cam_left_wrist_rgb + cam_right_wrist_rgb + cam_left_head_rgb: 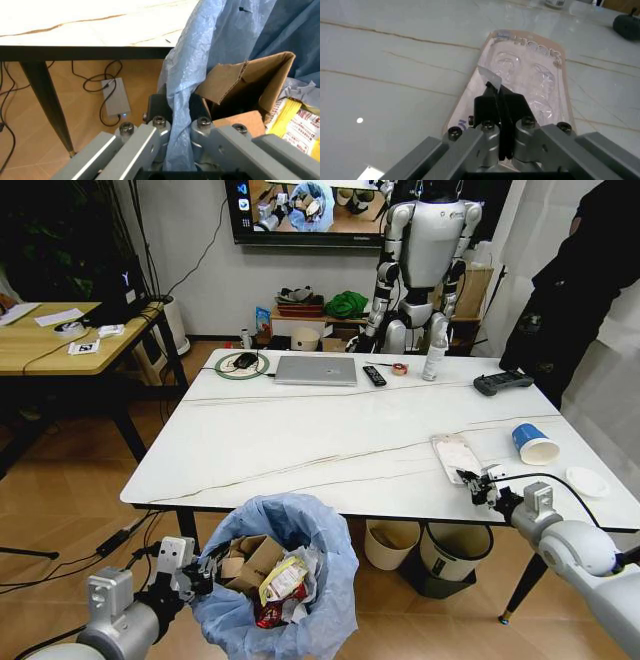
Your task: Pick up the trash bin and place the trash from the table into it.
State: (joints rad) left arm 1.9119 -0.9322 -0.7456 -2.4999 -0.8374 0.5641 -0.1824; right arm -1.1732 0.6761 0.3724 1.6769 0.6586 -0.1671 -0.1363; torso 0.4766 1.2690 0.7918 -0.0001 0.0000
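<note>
The left gripper (200, 570) is clamped on the crinkly light-blue bag rim of the small round trash bin (285, 525), held below the white marble-look table's (330, 430) near edge (cardboard and wrappers inside). Near the right edge, the right gripper (470, 480) apparently pinches the flat clear plastic packet (455, 455); a blue-white paper cup (535, 445) lies beside it.

We see a white, brown-veined table (330, 430), a light-blue bag lining the trash bin (300, 530), brown cardboard (250, 80), and a blue-and-white cup (535, 444).
</note>
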